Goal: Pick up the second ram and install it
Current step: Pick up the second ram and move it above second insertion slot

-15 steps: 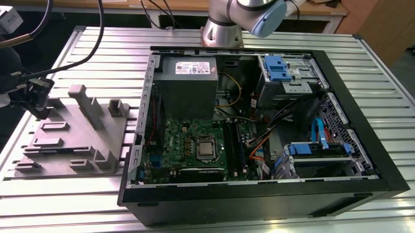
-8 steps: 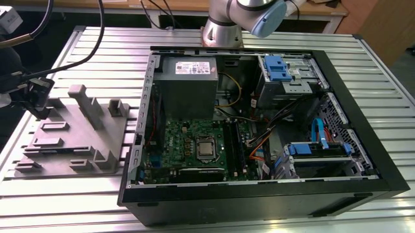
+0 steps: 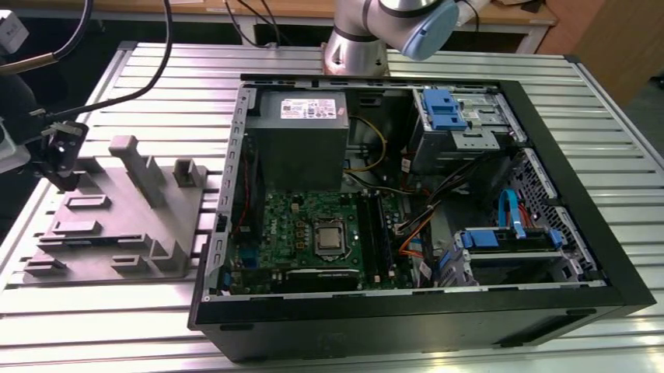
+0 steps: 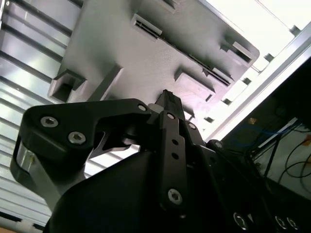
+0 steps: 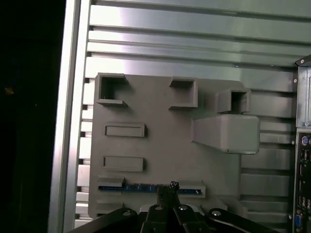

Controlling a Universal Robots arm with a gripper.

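The second ram (image 5: 150,188) is a thin blue-green stick lying on edge in a slot of the grey holder block (image 5: 165,145). That block (image 3: 114,225) sits on the slatted table, at the exterior view's left of the open computer case (image 3: 415,311). My gripper (image 3: 65,182) hangs over the block's far-left side. In the first wrist view its tips (image 5: 168,186) line up with the middle of the ram. The fingers look pressed together in both wrist views, with nothing visibly between them (image 4: 167,95). The ram rests in its slot.
The green motherboard (image 3: 311,233) lies in the case floor below the grey power supply (image 3: 301,132). Blue drive cages (image 3: 456,116) and cables fill the case's right side. The holder block has a tall upright post (image 3: 140,167) and several pockets. The arm's base (image 3: 358,43) stands behind the case.
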